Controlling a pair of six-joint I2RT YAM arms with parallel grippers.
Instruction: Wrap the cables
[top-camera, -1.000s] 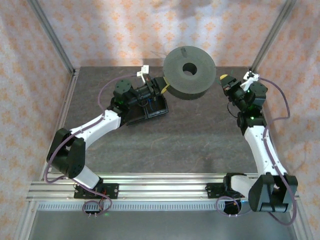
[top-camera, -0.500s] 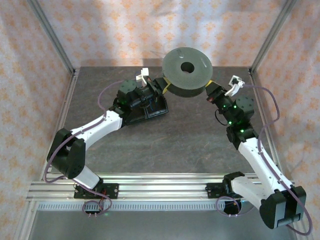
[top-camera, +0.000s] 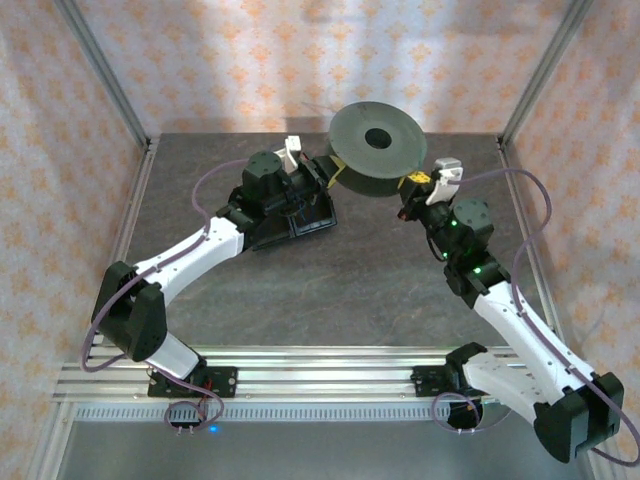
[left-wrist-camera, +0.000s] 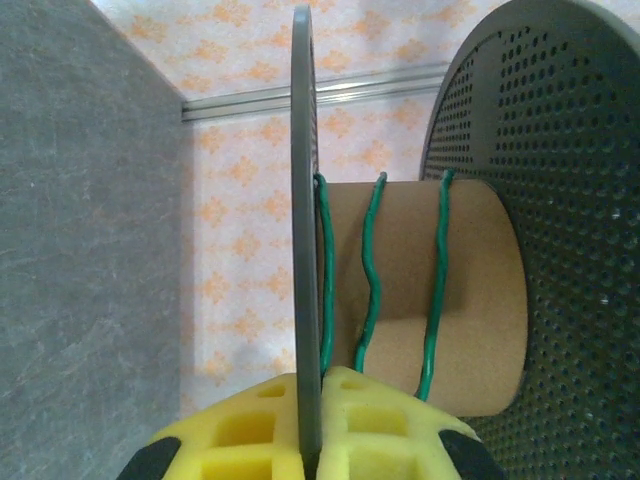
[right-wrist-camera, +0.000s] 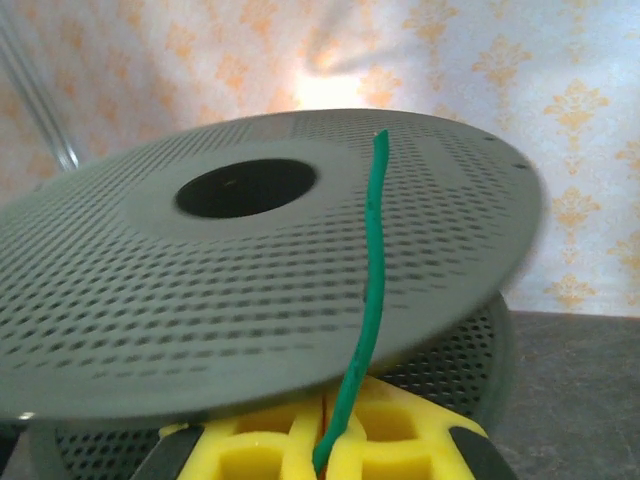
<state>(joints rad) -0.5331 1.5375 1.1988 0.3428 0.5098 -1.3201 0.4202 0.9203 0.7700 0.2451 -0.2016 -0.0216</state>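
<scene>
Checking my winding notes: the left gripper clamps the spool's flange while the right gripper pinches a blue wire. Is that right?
One slip: the wire pinched in the right gripper is green, not blue; the right wrist view shows it. The left gripper does clamp the spool's flange.

Right jaws now at the spool (top-camera: 400, 152) rim, earlier farther right.

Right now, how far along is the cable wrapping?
Done: three loose strands of green cable cross the cardboard core. In hand: left gripper clamps the spool flange; right gripper pinches the cable's free stretch. Left: winding that stretch on.
</scene>
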